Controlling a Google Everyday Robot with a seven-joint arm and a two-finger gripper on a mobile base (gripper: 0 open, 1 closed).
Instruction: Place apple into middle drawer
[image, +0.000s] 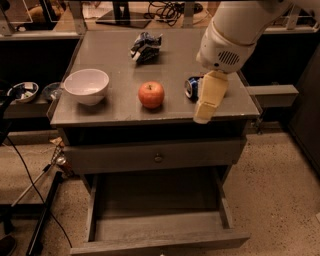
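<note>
One apple (151, 94) sat on the grey tabletop (110, 55), between the white bowl (86, 85) and a blue can (191, 87). The gripper (203, 117) hung over the table's front right edge, apart from the apple; how wide it stood I cannot tell. Below, the middle drawer (155, 227) stood pulled out

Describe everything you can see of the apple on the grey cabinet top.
The apple is round, red-orange with a paler yellowish patch, its skin smooth and whole. It rests on the grey cabinet top near the front edge, between the white bowl and the blue can, touching neither. The claw hangs to its right in the picture, apart from it, in front of the can.
</note>
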